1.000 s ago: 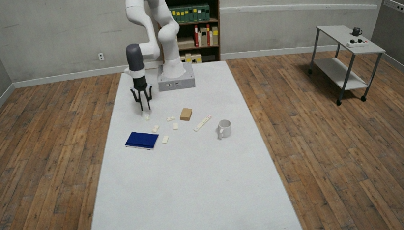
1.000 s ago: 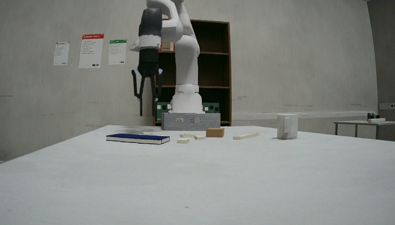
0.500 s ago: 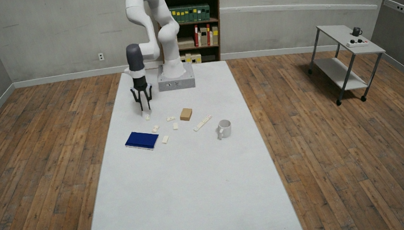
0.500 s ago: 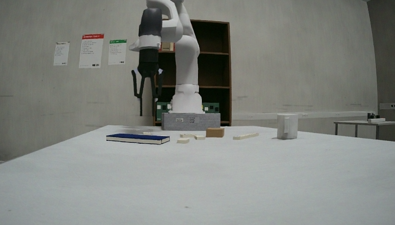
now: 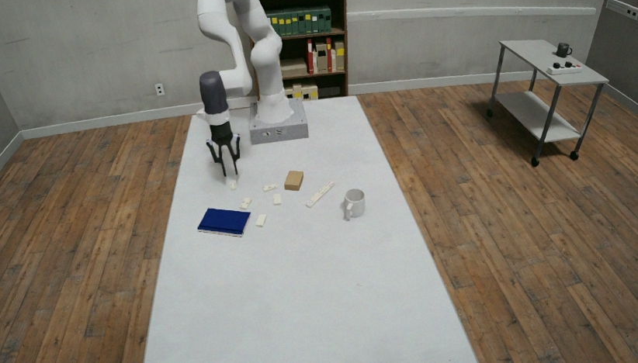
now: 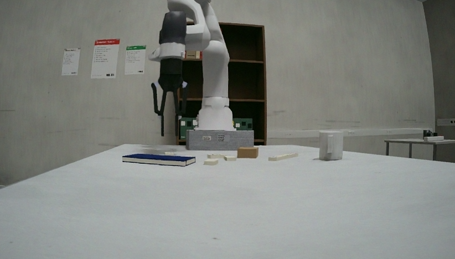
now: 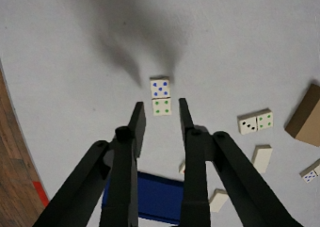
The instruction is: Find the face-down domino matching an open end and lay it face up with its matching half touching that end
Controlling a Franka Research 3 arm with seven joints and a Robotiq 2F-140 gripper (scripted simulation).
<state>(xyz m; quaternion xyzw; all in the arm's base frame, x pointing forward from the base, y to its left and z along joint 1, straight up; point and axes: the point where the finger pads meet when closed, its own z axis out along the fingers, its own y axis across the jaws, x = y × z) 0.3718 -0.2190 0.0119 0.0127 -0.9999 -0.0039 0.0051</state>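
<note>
The gripper [image 5: 229, 172] is hanging above the white mat [image 5: 300, 293] at its left side, fingers pointing down and narrowed to a small gap — nothing is sitting between them. Just below the fingertips in the wrist view, a face-up domino [image 7: 160, 97] is lying flat, one half showing blue pips and the other green; the fingers are not touching it. In the top view that domino [image 5: 232, 184] is resting just under the gripper, well apart from the line.

Moving right, a blue book [image 5: 223, 221] is lying flat near the mat's left edge, with blank-backed dominoes [image 5: 260, 219] scattered just beside it. A second face-up domino [image 7: 255, 121] is lying farther right, near a brown box [image 5: 293, 180]. Beyond the box, the line of dominoes [image 5: 320, 194] is running diagonally — its pips are too small to read. At the far right a white mug [image 5: 353, 202] is standing upright, near the line but apart from it.
</note>
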